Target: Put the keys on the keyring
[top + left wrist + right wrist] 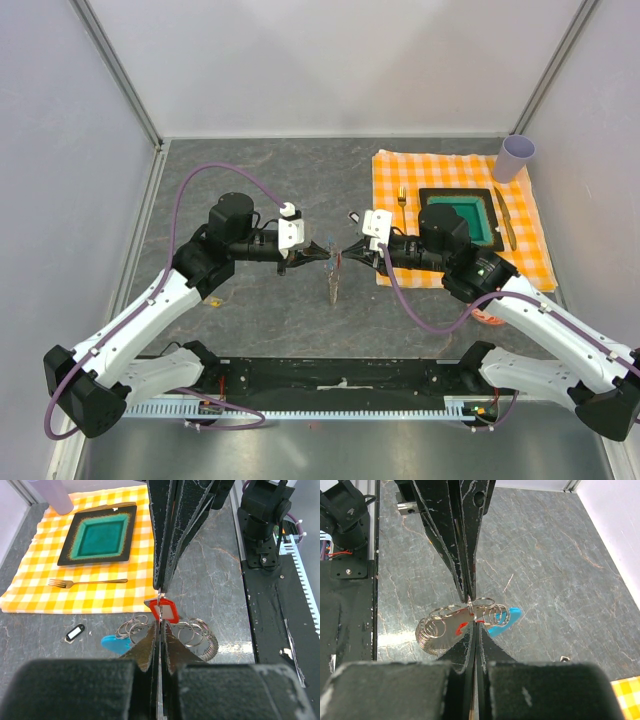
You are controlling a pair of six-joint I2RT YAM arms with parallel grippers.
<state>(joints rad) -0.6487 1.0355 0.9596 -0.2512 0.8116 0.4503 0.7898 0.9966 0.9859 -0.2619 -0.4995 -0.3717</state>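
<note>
My two grippers meet tip to tip above the table's middle. The left gripper (322,252) (160,623) is shut on a thin ring of the keyring. The right gripper (345,251) (475,628) is shut on the same ring from the other side. The key's red head (162,611) hangs on that ring between the tips, and the keyring's silver coil (452,625) hangs below. The keyring's metal rings (200,635) (432,630) and blue piece (116,644) (503,621) hang under the tips (333,285).
An orange checked cloth (395,170) at the back right holds a black-and-green plate (458,215), a fork (87,582), a knife (504,218) and a lilac cup (516,157). A small black-and-white fob (74,633) lies beside the cloth.
</note>
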